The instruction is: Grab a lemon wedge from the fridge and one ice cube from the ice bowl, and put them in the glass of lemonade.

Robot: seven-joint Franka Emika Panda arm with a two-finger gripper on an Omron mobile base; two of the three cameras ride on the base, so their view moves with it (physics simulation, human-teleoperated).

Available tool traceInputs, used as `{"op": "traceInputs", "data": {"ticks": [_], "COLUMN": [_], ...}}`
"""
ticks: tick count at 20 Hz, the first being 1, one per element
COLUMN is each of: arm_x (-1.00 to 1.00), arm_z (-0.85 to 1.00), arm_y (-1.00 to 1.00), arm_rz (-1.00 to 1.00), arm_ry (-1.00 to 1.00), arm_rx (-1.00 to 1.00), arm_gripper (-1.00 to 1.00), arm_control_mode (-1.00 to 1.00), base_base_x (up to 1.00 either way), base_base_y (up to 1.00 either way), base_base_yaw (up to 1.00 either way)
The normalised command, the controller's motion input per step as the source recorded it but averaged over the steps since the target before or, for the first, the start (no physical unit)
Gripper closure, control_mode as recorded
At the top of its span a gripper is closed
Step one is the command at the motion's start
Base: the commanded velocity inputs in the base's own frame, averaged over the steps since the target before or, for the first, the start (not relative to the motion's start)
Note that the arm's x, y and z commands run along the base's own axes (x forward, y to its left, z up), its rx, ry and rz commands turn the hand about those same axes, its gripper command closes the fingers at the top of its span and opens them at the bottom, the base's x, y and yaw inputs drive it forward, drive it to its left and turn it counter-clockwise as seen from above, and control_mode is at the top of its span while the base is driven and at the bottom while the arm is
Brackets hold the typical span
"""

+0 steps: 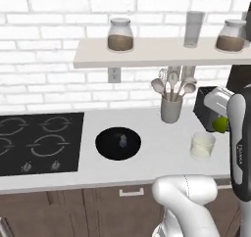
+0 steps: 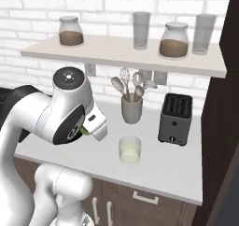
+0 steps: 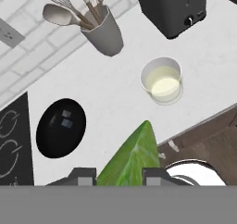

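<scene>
Gripper (image 3: 120,177) pinches the lemon wedge (image 3: 127,160), its green point jutting up at bottom centre of the hand view.

Step in hand, as I judge it: carry the wedge over the glass of lemonade (image 3: 162,80). Best to centre above the rim, come low, then release; the mouth is wide enough, but the utensil cup (image 3: 105,33) and toaster (image 3: 173,8) stand near.

The glass sits above and right of the wedge tip, well apart. Ice bowl (image 3: 61,127) at left, two cubes inside.

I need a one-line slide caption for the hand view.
Gripper holds lemon wedge above counter, near glass of lemonade.
</scene>
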Motion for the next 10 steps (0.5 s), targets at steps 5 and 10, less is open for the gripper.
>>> {"op": "traceInputs", "data": {"ticks": [5,10], "arm_x": [0.00,0.00], "arm_z": [0.00,0.00], "arm_y": [0.00,0.00], "arm_rz": [0.00,0.00], "arm_ry": [0.00,0.00], "arm_rx": [0.00,0.00], "arm_gripper": [1.00,1.00], "arm_control_mode": [1.00,1.00], "base_base_x": [0.47,0.45], "base_base_y": [0.04,-0.04], "base_base_yaw": [-0.24,-0.10]}}
